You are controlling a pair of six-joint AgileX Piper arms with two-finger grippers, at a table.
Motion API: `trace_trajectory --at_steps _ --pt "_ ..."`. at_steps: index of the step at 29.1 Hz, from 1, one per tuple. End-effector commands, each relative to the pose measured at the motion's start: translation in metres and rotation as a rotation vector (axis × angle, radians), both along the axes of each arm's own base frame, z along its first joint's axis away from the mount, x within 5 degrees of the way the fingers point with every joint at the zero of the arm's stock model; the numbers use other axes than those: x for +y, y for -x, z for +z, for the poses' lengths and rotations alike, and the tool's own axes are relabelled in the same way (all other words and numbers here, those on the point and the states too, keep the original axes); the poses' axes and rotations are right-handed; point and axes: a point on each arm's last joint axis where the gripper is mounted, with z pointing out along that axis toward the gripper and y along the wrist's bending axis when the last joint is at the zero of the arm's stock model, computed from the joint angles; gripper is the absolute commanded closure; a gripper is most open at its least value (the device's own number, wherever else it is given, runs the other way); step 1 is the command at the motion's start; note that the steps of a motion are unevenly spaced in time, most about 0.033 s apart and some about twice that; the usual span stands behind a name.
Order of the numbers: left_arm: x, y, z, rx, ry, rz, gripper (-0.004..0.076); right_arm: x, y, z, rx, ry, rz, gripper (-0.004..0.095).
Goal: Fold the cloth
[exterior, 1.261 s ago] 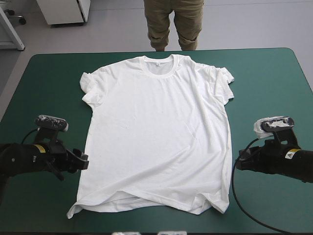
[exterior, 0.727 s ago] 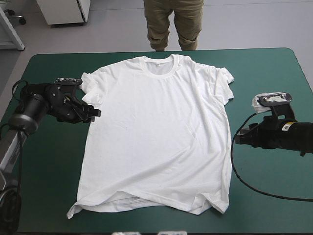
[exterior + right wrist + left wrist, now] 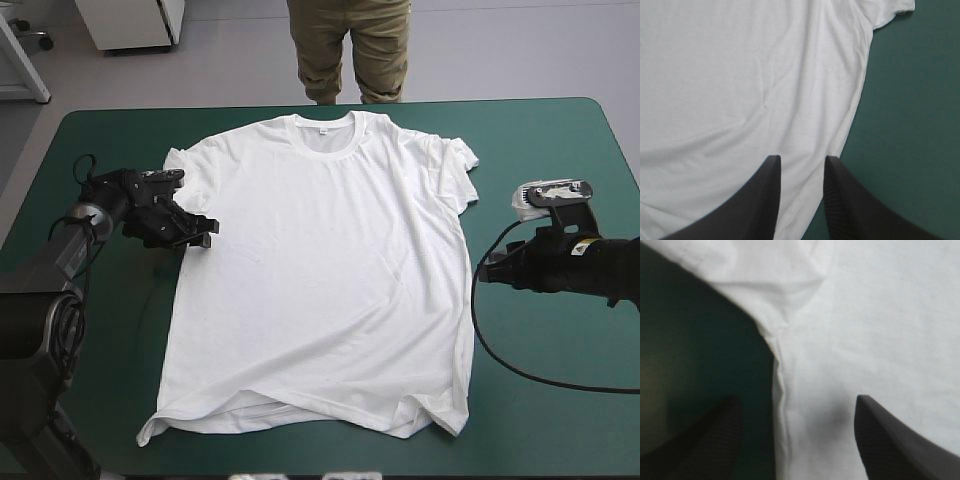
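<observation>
T-shirt (image 3: 320, 270) lies spread flat, collar far, on the teal-green table (image 3: 560, 150). Left gripper (image 3: 797, 405) is wide open, its 2 fingers straddling the side seam below the sleeve, likely to pinch it. Right gripper (image 3: 800, 165) sits at the opposite side edge, fingers narrowly parted, seemingly not gripping yet.

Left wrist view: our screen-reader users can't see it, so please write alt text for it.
The side edge of the white T-shirt, flat on the teal-green cover, runs between the open black jaws of the left gripper: one jaw over the cover, the other over the shirt. Ahead, the edge turns out into a sleeve.
</observation>
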Motion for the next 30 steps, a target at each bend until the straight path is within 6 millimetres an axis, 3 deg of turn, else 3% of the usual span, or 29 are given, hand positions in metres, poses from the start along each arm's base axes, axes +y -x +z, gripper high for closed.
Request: trace_trajectory --at_steps 1,3,8,10,16,23,30 --pt "-0.022 -0.002 0.007 -0.039 0.029 -0.053 0.0281 -0.001 -0.002 0.015 -0.084 -0.022 -0.016 0.0619" --pt "-0.027 -0.002 0.004 -0.036 0.015 -0.074 0.0353 -0.001 -0.002 0.014 -0.078 -0.022 -0.015 0.0619" --pt "-0.022 -0.003 -0.003 -0.024 -0.055 -0.098 0.0652 -0.001 -0.003 0.013 -0.07 -0.019 -0.009 0.0619" --pt "-0.022 -0.004 -0.006 -0.017 -0.065 -0.103 0.0731 -0.001 -0.003 0.013 -0.072 -0.017 -0.008 0.0619" --pt "-0.021 -0.005 -0.01 -0.006 -0.077 -0.111 0.0733 -0.001 -0.018 0.003 -0.049 0.015 0.015 0.0619" --pt "-0.021 -0.003 -0.01 0.01 -0.078 -0.121 0.0733 0.016 -0.076 -0.017 0.032 0.023 0.064 0.0618" --pt "-0.021 -0.003 -0.01 0.015 -0.083 -0.125 0.0733 0.034 -0.137 -0.041 0.095 0.241 0.069 0.0605"
